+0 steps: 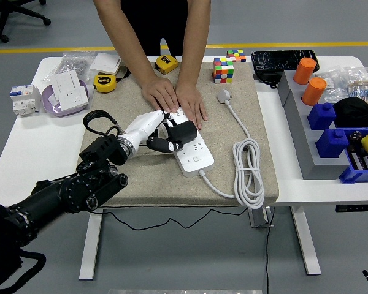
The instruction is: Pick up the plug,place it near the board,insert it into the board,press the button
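The black plug [184,131] is seated on the white board [190,147], which lies on the beige mat [233,184] at the middle of the desk [30,147]. The plug is pinched by the curled fingers of the left hand [162,133]. The far end of the board is pressed down by a person's two hands [175,98]. The coiled white cable [248,168] lies to the right.

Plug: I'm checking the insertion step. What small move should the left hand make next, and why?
Probably press the plug straight down. The left hand grips it over the strip, which a person's hands steady at its far end; whether it is fully seated cannot be told.
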Robot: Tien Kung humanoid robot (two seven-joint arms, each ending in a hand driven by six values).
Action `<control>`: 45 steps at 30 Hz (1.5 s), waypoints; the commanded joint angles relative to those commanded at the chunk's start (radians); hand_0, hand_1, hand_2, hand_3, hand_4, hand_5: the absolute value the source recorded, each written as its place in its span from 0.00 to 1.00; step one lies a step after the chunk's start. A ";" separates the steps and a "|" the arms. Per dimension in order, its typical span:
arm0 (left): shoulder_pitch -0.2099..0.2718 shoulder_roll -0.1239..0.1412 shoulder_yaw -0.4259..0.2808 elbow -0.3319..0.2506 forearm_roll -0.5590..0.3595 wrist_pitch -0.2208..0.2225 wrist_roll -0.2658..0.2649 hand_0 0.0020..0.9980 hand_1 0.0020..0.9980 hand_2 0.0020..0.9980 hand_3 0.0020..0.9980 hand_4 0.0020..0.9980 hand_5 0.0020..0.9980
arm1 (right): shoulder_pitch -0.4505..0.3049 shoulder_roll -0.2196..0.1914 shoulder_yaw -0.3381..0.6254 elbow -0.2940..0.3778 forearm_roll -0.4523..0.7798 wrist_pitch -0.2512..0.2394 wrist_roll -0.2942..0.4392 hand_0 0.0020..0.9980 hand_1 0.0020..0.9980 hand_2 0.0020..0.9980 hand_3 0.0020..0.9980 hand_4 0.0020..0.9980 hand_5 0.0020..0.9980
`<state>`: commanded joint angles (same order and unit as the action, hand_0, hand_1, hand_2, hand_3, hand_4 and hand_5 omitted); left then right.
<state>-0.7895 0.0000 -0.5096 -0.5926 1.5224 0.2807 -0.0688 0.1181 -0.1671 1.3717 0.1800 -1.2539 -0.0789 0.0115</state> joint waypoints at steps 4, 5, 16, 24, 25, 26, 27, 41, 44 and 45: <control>0.000 0.000 -0.005 0.000 -0.001 0.005 -0.002 0.22 0.06 0.12 0.20 0.65 0.30 | 0.000 0.000 0.004 0.000 -0.004 0.000 -0.001 0.75 0.74 0.72 0.77 1.00 0.98; 0.000 0.000 -0.005 0.000 -0.002 0.007 -0.003 0.20 0.05 0.12 0.19 0.65 0.30 | 0.000 0.000 0.005 0.000 -0.005 0.000 -0.001 0.75 0.74 0.72 0.77 1.00 0.98; 0.015 0.000 -0.032 -0.016 -0.086 0.022 -0.033 0.19 0.05 0.13 0.23 0.64 0.34 | 0.003 0.002 0.006 0.000 -0.005 0.001 0.001 0.75 0.74 0.72 0.77 1.00 0.98; 0.038 0.000 -0.046 -0.027 -0.149 0.011 -0.039 0.19 0.05 0.12 0.23 0.63 0.36 | 0.004 0.003 0.010 0.000 -0.004 -0.001 0.002 0.75 0.74 0.72 0.77 1.00 0.98; 0.039 0.000 -0.045 -0.027 -0.149 0.011 -0.039 0.19 0.05 0.12 0.23 0.63 0.36 | 0.004 0.004 0.011 0.000 -0.005 -0.001 0.002 0.75 0.74 0.72 0.77 1.00 0.98; 0.039 0.000 -0.045 -0.028 -0.149 0.011 -0.039 0.19 0.05 0.12 0.23 0.63 0.36 | 0.004 0.004 0.011 0.000 -0.005 -0.001 0.002 0.75 0.74 0.72 0.77 1.00 0.98; 0.040 0.000 -0.045 -0.028 -0.147 0.011 -0.039 0.19 0.05 0.12 0.23 0.63 0.36 | 0.004 0.004 0.011 0.000 -0.005 -0.001 0.002 0.75 0.74 0.72 0.77 1.00 0.98; 0.069 0.000 -0.056 -0.052 -0.300 0.000 -0.064 0.20 0.05 0.12 0.23 0.63 0.36 | 0.004 0.005 0.016 0.000 -0.010 -0.001 0.003 0.75 0.74 0.72 0.77 1.00 0.98; 0.074 0.000 -0.066 -0.055 -0.332 -0.004 -0.069 0.20 0.05 0.12 0.23 0.63 0.36 | 0.003 0.006 0.017 0.000 -0.011 -0.001 0.002 0.75 0.74 0.72 0.77 1.00 0.98; 0.076 0.000 -0.068 -0.057 -0.345 -0.006 -0.071 0.20 0.05 0.12 0.23 0.63 0.36 | 0.002 0.006 0.018 0.000 -0.012 -0.001 0.002 0.75 0.74 0.72 0.77 1.00 0.98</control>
<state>-0.7135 0.0000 -0.5780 -0.6495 1.1773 0.2742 -0.1395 0.1200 -0.1609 1.3893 0.1800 -1.2654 -0.0799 0.0137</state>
